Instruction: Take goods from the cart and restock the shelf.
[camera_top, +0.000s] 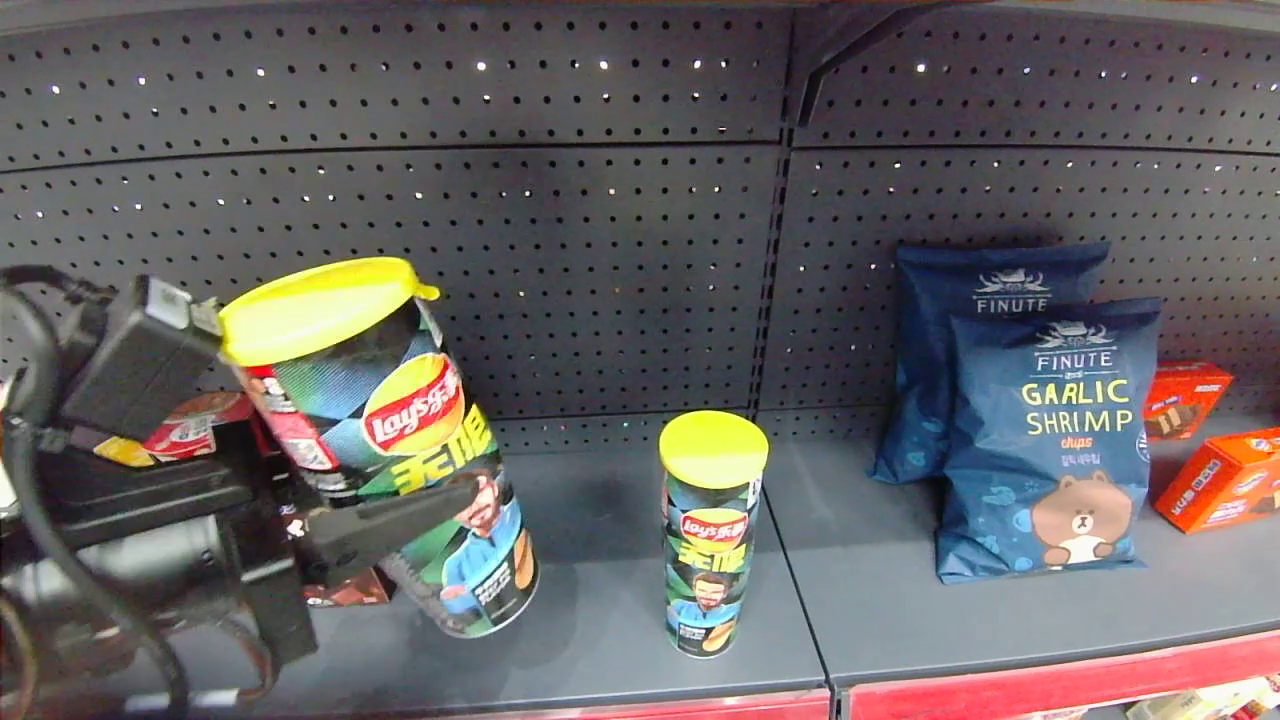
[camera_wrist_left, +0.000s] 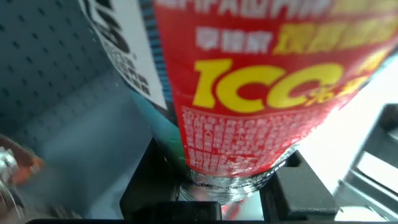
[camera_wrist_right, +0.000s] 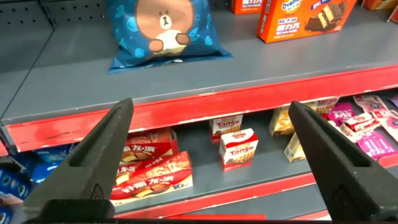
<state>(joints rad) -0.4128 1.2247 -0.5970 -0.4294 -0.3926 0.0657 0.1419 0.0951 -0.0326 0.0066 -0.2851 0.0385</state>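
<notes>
The left gripper (camera_top: 400, 515) is clamped on a yellow-lidded chip can (camera_top: 370, 420) — tilted over the grey shelf (camera_top: 600, 560), toward its left. The right gripper (camera_wrist_right: 211, 162) gapes wide, holding nothing, before the shelf's red edge. Farther in, a 2nd can (camera_top: 710, 530) stands upright, 2 blue snack bags (camera_top: 1050, 440) to its right.

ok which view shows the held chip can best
Head view: the held chip can shows nearly whole, tilted, lid on. Left wrist view catches its label close up; right wrist view faces the lower shelves.
</notes>
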